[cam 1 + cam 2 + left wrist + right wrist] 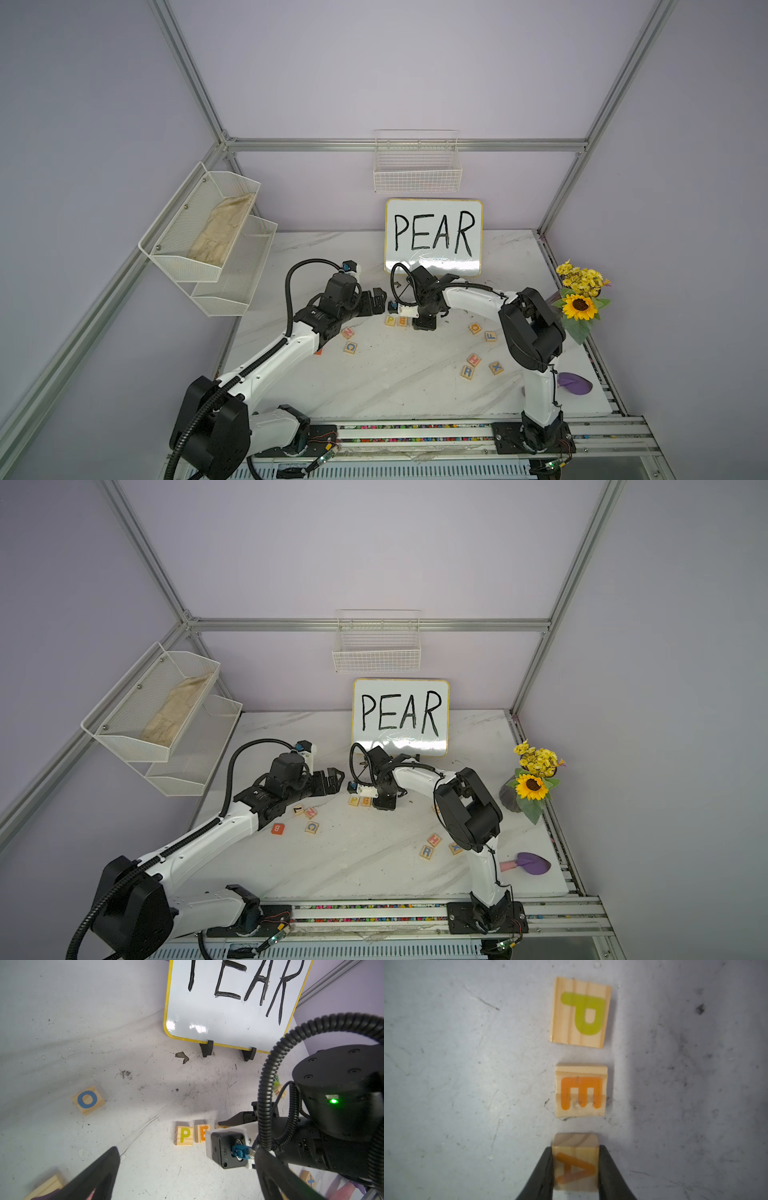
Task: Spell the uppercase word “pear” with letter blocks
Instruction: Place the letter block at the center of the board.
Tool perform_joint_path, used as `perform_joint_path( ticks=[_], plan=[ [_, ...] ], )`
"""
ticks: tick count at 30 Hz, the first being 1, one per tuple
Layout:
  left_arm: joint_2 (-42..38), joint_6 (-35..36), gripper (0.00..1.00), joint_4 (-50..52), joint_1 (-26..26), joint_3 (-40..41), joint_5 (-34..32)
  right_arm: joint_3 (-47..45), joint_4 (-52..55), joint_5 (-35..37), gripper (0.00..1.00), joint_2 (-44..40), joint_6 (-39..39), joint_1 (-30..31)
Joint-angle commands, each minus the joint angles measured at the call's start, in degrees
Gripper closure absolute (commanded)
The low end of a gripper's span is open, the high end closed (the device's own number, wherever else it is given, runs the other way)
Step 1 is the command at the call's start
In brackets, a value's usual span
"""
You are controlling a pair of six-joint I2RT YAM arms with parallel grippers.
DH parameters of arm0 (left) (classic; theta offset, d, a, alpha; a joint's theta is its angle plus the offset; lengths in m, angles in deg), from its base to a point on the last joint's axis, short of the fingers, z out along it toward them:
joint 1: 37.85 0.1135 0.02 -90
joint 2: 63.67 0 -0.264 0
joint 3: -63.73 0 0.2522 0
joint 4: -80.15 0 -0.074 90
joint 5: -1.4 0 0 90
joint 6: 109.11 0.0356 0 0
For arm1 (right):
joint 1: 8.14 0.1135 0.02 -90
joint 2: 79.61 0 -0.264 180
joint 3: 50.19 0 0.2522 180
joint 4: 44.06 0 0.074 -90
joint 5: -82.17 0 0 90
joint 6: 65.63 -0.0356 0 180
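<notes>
Top views: pale wooden yellow-P cube (pixel 390 320) and orange-red-E cube (pixel 402 321) are sitting side by side on the white marble tabletop (pixel 395 395); blue-R cube (pixel 467 371) is lying well apart.
Left wrist: left fingers (pixel 99 1174) are hanging spread, empty.
Right wrist: right fingers (pixel 544 1167) are clamping the orange-A cube (pixel 575 1165), just beside the orange-red-E cube (pixel 581 1093).
Risk: the orange-A cube twisting on release, nudging its neighbour and skewing the row.

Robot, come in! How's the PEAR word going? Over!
Right claw shut on A block, lined up after P block and E block. Left claw open, empty. R block loose by H block. Nothing seen blocking.
</notes>
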Motion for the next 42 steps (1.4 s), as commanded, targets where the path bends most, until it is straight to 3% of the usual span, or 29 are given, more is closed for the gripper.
perform_joint_path(
  ticks=[1,42],
  plan=[
    [-0.8,0.0,0.0,-1.8,0.5,2.3,0.4,0.6,6.1,-1.1,0.75,2.3,1.6,-0.2],
    [0.2,-0.1,0.0,-2.1,1.0,2.3,0.9,3.3,7.7,-0.5,0.74,5.9,3.5,-0.3]
  ],
)
